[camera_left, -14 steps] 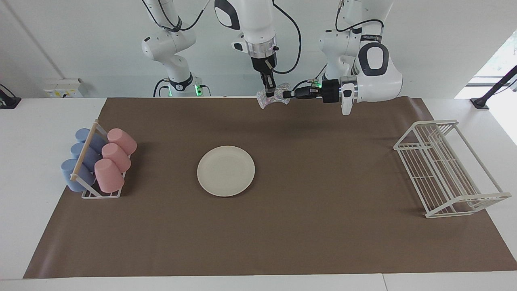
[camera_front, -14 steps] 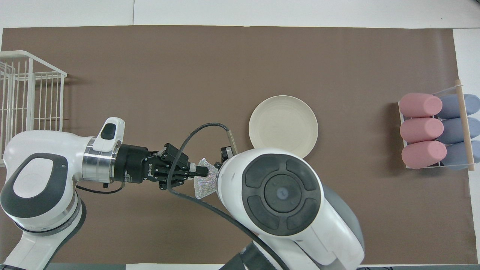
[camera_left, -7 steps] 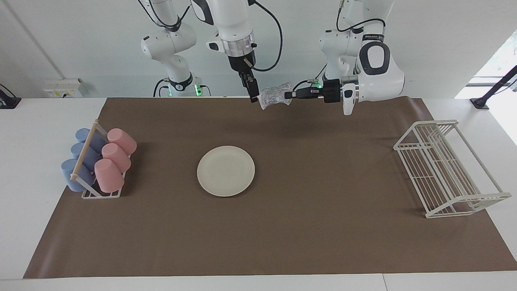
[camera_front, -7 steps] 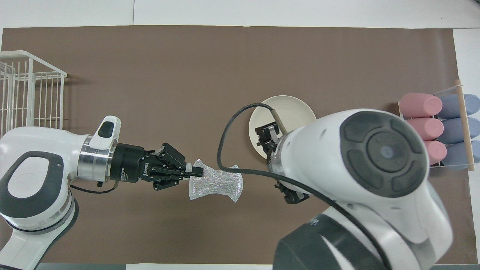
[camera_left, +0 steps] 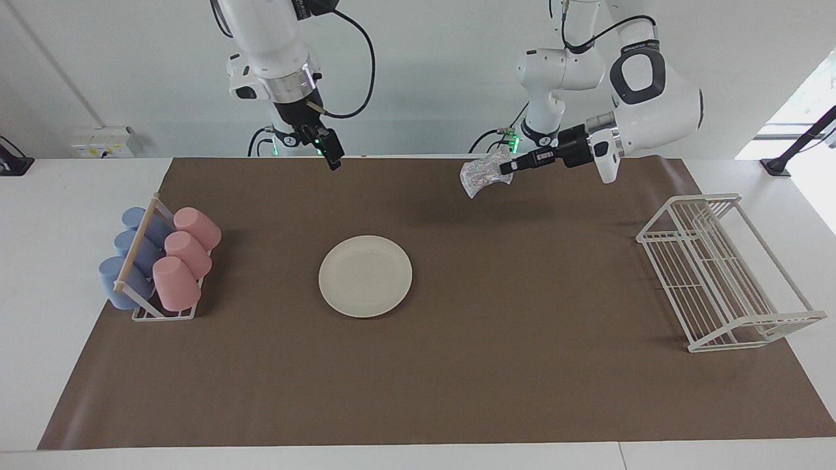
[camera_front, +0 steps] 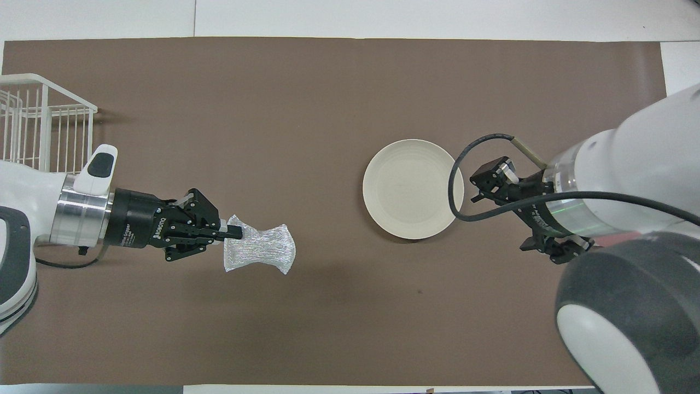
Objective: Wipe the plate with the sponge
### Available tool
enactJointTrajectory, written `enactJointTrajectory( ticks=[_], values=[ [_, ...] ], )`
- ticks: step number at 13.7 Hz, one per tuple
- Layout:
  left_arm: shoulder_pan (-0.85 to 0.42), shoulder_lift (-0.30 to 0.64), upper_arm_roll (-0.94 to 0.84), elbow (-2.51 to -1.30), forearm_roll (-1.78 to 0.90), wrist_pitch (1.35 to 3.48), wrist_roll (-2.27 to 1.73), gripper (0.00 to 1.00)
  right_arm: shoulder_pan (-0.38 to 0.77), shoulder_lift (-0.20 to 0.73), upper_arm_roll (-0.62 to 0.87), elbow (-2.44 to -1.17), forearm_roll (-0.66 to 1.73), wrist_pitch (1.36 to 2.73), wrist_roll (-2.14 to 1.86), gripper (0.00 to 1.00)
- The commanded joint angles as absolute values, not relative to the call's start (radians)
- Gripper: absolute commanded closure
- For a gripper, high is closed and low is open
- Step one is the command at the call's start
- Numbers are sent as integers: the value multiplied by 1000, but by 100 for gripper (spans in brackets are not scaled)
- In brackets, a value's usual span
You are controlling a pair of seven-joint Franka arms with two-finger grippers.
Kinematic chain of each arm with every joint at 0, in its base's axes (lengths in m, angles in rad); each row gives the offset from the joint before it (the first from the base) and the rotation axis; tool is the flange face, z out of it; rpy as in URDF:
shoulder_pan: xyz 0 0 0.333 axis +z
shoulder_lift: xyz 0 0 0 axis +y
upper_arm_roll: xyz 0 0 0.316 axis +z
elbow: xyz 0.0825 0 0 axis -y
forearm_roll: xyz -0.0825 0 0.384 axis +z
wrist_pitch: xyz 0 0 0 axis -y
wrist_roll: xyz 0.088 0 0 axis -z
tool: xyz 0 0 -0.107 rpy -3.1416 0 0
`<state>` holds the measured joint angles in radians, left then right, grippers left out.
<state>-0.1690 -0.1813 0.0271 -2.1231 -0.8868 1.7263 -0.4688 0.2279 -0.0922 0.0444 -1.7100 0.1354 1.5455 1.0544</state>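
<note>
Overhead view: one brown mat (camera_front: pixel 328 82), one white wire rack (camera_left: pixel 718 274), one cup rack (camera_left: pixel 153 267) almost wholly hidden by the right arm, one plate (camera_front: pixel 413 196), one sponge (camera_front: pixel 260 255). Plate cream-white, plain, round, flat on the mat between both grippers. Sponge silvery, crinkled, pinched at one end by the left gripper (camera_front: pixel 232 234), hanging over bare mat. Right gripper (camera_left: pixel 333 156) empty, fingers probably apart. Gripper lettering unreadable.

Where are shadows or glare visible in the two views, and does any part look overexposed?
Facing view: the window at the edge is blown out; a soft shadow lies on the mat under the sponge. Overhead view: a faint shadow under the sponge, a thin one at the plate rim; no glare.
</note>
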Motion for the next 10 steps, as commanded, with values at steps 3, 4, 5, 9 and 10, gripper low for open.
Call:
enactJointTrajectory(
  ticks=[3, 4, 5, 9, 10],
  values=[
    [-138, -108, 21, -1971, -561, 1695, -572, 100, 79, -103, 58, -1729, 117, 1555, 572, 0],
    [-140, -104, 20, -1968, -484, 1707, -584, 100, 55, -103, 58, -1732, 114, 1566, 490, 0],
    [-143, -103, 21, -1970, -416, 1709, -586, 100, 34, -100, 58, -1730, 92, 1568, 407, 0],
    [-170, -92, 12, -1950, -35, 1683, -594, 100, -12, -89, 58, -1723, 23, 1627, 108, 0],
    [-196, -86, 12, -1942, 71, 1648, -595, 100, -11, -83, 58, -1723, -1, 1658, 83, 0]
  ],
)
